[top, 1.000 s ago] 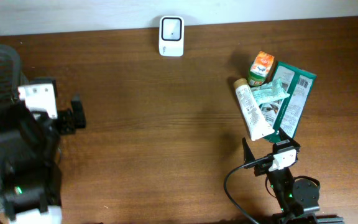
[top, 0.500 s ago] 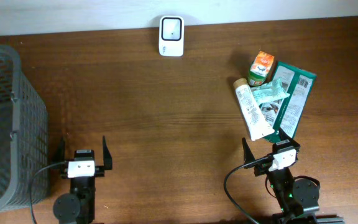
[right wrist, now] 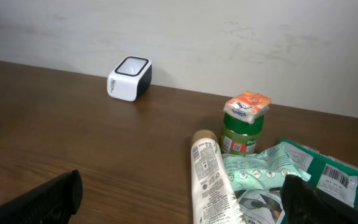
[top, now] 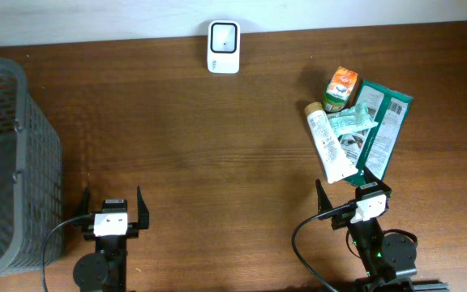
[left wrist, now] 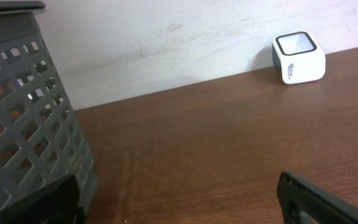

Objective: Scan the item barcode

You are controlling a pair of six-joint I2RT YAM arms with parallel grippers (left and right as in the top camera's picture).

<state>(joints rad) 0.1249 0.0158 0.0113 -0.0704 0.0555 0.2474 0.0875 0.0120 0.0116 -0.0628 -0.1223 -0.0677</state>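
- Left tool (top: 112, 195): jaws stand wide apart with nothing between them. It hovers at the near edge of the surface (top: 217, 146), just right of the basket (top: 6, 154).
- Right tool (top: 343, 185): jaws wide apart, empty. It sits at the near edge, just below the pile of items. One finger lies at the carton's near corner; contact cannot be told.
- Items: piled on the right side of the surface.
- Tube (top: 329, 146): lies flat, cap toward the wall.
- Jar (top: 340, 88): green with an orange lid, upright at the far end of the pile, just beside the tube's cap.
- Carton (top: 387, 126): green, flat, to the right of the tube.
- Pouch (top: 353, 120): lies on the carton, beside the tube.
- Barcode (right wrist: 335, 177): visible face up on the carton in the right wrist view.
- Scanner (top: 223, 47): white, at the far edge by the wall, window up, well apart from the pile and from both tools.
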